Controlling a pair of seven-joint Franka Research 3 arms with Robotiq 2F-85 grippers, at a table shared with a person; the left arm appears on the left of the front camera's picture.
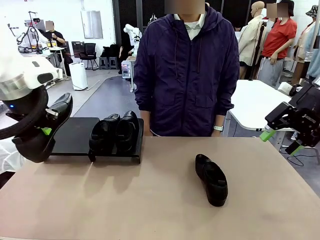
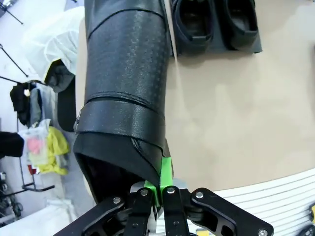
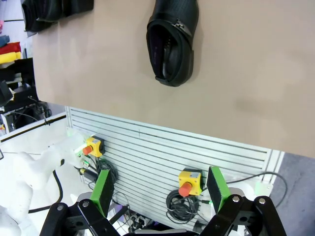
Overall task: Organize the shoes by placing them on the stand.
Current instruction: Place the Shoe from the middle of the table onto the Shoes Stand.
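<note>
At the far left of the tabletop, the stand lies with its long side running left to right. 2 shoes sit side by side on its right half, the left shoe touching the right shoe, both toes pointing toward the far edge. The stand's left half is bare.

Above that left end, the left end effector hangs clear of the surface with its jaws pinched narrow on a 3rd shoe, the held shoe. This shoe is tilted, toe raised and pointing up toward the far right. From the left wrist, the green pad of the left end effector presses the rim of the held shoe near its heel, though which part of the rim is hard to make out. The 2 placed shoes show beyond it at the top.

Right of the middle, a 4th shoe, the loose shoe, lies flat on the tabletop, well apart from the stand, toe toward the far edge.

At the far right, the right end effector hovers off the tabletop's right side, jaws spread wide and holding nothing. Its wrist view looks down past the right end effector to the loose shoe.

A person in a dark hooded jacket stands at the far side.
</note>
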